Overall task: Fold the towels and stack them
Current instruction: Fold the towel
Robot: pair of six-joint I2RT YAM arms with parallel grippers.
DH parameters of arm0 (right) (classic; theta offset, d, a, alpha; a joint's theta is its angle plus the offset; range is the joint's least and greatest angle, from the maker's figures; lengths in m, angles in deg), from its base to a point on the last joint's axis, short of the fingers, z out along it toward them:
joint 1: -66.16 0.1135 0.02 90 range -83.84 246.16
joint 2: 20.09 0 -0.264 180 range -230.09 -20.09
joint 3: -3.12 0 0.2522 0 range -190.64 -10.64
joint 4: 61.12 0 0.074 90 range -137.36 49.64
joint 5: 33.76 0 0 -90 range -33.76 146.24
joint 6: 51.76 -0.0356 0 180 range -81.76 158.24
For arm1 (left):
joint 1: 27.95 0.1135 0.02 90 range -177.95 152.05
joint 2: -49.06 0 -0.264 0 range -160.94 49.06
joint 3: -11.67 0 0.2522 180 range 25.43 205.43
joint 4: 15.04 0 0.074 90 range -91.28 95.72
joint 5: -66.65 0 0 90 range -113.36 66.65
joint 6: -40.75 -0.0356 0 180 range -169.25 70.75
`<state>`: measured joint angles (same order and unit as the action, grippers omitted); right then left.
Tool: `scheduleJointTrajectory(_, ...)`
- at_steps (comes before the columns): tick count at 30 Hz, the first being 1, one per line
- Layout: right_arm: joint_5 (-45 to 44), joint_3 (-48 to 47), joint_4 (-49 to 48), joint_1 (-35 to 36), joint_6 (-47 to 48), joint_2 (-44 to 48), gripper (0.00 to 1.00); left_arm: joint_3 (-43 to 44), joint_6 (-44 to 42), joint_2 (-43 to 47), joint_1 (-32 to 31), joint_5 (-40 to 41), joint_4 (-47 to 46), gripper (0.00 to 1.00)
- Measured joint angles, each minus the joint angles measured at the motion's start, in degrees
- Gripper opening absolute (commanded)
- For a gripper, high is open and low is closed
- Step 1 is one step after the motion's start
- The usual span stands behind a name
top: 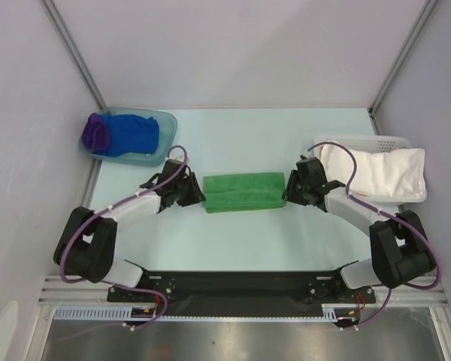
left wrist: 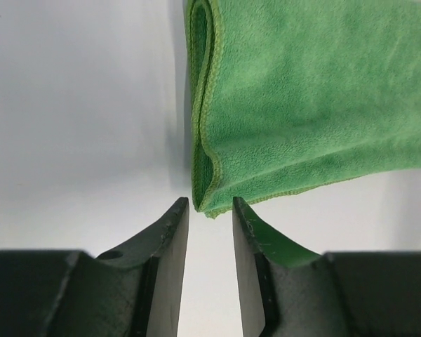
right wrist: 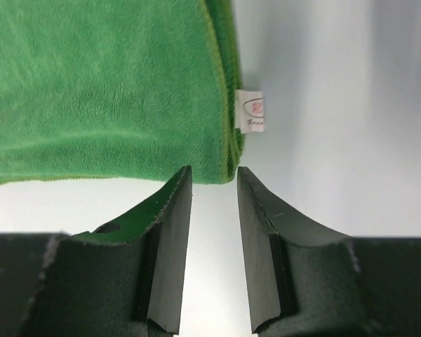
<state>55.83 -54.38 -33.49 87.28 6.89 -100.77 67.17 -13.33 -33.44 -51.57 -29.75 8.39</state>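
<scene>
Left jaws, in front of the tub that holds the purple towel and blue towel, stand parted and empty, their tips just short of the green towel. It lies mid-counter as a folded strip. Right jaws, also parted and empty, sit just off its tagged end. For a crosswise fold, pinch every layer at one end, lift low and lay it edge on edge.
</scene>
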Motion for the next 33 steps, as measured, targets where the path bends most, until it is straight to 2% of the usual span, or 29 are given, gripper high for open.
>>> scheduleJointTrajectory(5, -1.7, 0.0, 0.0, 2.1, 0.0, -0.4, 0.38, 5.8, -0.5, -1.0, 0.0, 2.2, 2.8, 0.39)
scheduleJointTrajectory(10, -2.7, 0.0, -0.1, 2.4, 0.1, -2.5, 0.36, 16.4, -1.9, -8.6, 0.0, 6.2, 3.8, 0.38)
scheduleJointTrajectory(11, -2.8, 0.0, -0.1, 2.4, 0.1, -3.1, 0.34, 17.7, -2.0, -10.1, 0.0, 6.5, 3.7, 0.38)
scheduleJointTrajectory(15, -3.0, 0.0, -0.5, 2.4, 0.3, -4.3, 0.15, 21.2, -2.6, -16.1, 0.0, 7.8, 4.7, 0.37)
scheduleJointTrajectory(18, -3.1, 0.2, -0.9, 2.4, 0.5, -4.7, 0.07, 21.4, -3.0, -18.7, 0.0, 7.9, 5.1, 0.37)
scheduleJointTrajectory(20, -3.1, 0.4, -1.2, 2.4, 0.5, -4.9, 0.06, 21.8, -3.1, -20.4, 0.0, 7.9, 5.5, 0.37)
scheduleJointTrajectory(23, -3.1, 0.8, -1.7, 2.4, 0.5, -5.0, 0.03, 22.7, -3.5, -22.4, 0.0, 7.7, 5.6, 0.26)
scheduleJointTrajectory(24, -3.1, 0.9, -1.9, 2.3, 0.6, -5.0, 0.02, 23.0, -3.5, -22.9, 0.0, 7.7, 5.7, 0.18)
scheduleJointTrajectory(26, -3.1, 1.2, -2.1, 2.1, 0.6, -5.0, 0.02, 23.6, -3.6, -23.5, 0.1, 7.7, 5.7, 0.10)
scheduleJointTrajectory(33, -2.9, 2.1, -3.0, 1.0, 0.8, -5.0, 0.01, 26.7, -4.0, -25.0, 1.4, 7.1, 6.0, 0.03)
